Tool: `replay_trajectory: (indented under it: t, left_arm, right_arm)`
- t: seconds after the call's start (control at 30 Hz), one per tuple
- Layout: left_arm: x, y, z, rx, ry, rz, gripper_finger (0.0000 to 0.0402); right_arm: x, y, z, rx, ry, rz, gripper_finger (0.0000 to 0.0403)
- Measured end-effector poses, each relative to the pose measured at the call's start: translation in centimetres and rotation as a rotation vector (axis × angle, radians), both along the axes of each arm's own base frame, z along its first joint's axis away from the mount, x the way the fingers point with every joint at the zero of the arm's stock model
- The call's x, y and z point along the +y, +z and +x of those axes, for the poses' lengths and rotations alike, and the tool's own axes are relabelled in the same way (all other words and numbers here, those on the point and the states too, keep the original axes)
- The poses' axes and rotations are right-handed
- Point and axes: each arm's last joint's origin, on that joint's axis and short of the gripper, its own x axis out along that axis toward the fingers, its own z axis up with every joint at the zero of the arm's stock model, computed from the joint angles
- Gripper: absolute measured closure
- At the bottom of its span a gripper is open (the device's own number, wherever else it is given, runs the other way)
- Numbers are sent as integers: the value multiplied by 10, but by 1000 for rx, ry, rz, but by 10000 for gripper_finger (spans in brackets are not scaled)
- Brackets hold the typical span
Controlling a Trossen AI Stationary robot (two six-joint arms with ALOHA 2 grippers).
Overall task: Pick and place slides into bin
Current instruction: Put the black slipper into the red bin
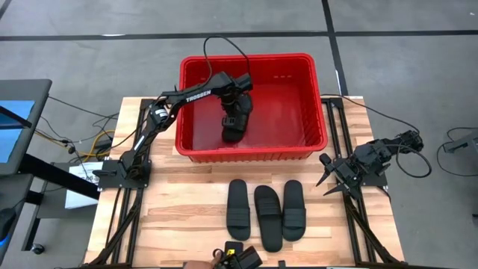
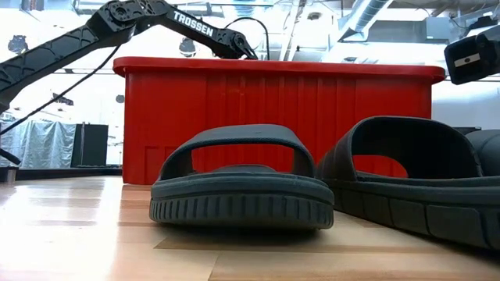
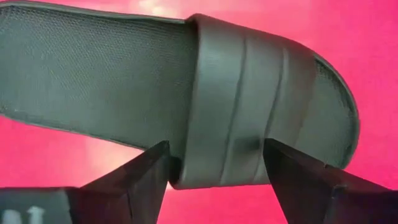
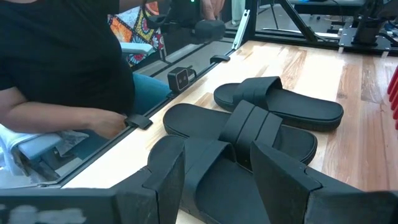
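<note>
I count four slides and one bin [image 1: 252, 153]. Three slides lie side by side on the desk [image 1: 187, 217], just in front of the bin: the left slide [image 1: 238, 208], the middle slide [image 1: 268, 217] a little farther from the bin, and the right slide [image 1: 294, 209], none of them inside. The fourth slide [image 3: 186, 99] lies in the bin, on its red floor, near the bin's middle. My left arm reaches from its base beside the bin's left front corner up over the rim and bends down inside, so my left gripper [image 1: 233, 128] hangs right over that slide; its fingers [image 3: 146, 177] stand spread on either side of the ribbed strap, open and not clamping it. My right arm waits folded to the right of the bin's front right corner, with my right gripper [image 1: 328, 181] well above the desk and pointed toward the three slides, its fingers [image 4: 168, 174] parted and holding nothing. Across the desk from the bin, a person in a dark shirt [image 4: 62, 56] sits at the edge.
</note>
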Motion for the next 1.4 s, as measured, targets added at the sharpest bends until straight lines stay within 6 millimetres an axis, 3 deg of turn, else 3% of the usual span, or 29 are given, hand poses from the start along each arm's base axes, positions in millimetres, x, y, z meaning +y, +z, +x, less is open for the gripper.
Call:
replay_trajectory:
  t: [1.4]
  left_arm:
    - [-2, 0, -2, 29, -4, -6, 154]
  right_arm:
    - [0, 0, 0, 0, 0, 0, 230]
